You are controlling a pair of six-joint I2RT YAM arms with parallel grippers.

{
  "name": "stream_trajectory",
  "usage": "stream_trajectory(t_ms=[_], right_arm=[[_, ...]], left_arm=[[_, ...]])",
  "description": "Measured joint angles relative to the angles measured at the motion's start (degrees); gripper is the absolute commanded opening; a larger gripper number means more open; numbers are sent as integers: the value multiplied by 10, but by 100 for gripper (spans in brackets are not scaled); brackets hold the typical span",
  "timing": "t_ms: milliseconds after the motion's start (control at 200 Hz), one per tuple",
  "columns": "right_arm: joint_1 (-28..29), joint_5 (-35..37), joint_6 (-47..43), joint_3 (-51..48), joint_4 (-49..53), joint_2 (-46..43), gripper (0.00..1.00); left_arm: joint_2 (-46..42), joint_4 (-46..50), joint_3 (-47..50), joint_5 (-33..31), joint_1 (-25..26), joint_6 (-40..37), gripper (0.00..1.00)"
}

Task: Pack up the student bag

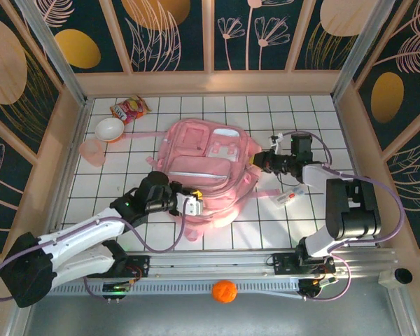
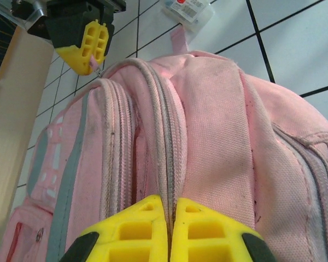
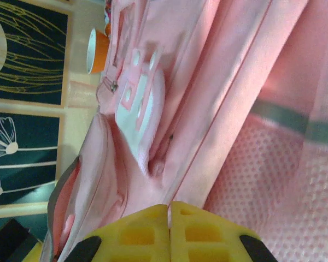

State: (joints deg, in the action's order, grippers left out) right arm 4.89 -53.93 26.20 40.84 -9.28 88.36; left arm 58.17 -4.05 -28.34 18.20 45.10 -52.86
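The student bag [image 1: 210, 164], a large light-pink backpack, lies flat in the middle of the tiled table. My left gripper [image 1: 194, 207] is at its near-left edge. In the left wrist view this gripper [image 2: 170, 202] is shut, its yellow fingers pinching a zipper seam of the bag [image 2: 208, 125]. My right gripper [image 1: 256, 159] is at the bag's right side, and in the right wrist view it [image 3: 169, 206] is shut on a small pink zipper pull of the bag. The left wrist view also catches the right gripper [image 2: 91, 48] at the far end of the bag.
A snack packet [image 1: 129, 108], a white and orange bowl [image 1: 110, 129] and a pale pink cup [image 1: 92, 151] sit at the back left. A small white item with a red label [image 1: 288, 198] lies right of the bag. An orange ball [image 1: 224, 290] rests below the arms' rail.
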Motion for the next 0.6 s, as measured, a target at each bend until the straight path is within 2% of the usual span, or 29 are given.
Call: stream_trajectory(t_ms=[10, 30, 80, 115, 160, 250, 365, 601], right_arm=[[0, 1, 0, 0, 0, 0, 0], [0, 1, 0, 0, 0, 0, 2], [0, 4, -2, -1, 0, -5, 19], [0, 21, -7, -3, 1, -14, 30], [-9, 52, -13, -5, 1, -32, 40], [-30, 110, -29, -10, 9, -97, 46], [-24, 157, -56, -17, 30, -193, 50], [29, 210, -157, -63, 47, -348, 53]], left_arm=[[-1, 0, 0, 0, 0, 2, 0], [-3, 0, 0, 0, -1, 5, 8], [-7, -1, 0, -1, -2, 21, 39], [-11, 2, 0, 0, -2, 38, 56], [-21, 7, 1, 2, -4, 59, 66], [-36, 7, -2, 10, -7, 111, 75], [-34, 7, -20, 10, -8, 150, 76], [57, 27, -70, -36, -8, 113, 76]])
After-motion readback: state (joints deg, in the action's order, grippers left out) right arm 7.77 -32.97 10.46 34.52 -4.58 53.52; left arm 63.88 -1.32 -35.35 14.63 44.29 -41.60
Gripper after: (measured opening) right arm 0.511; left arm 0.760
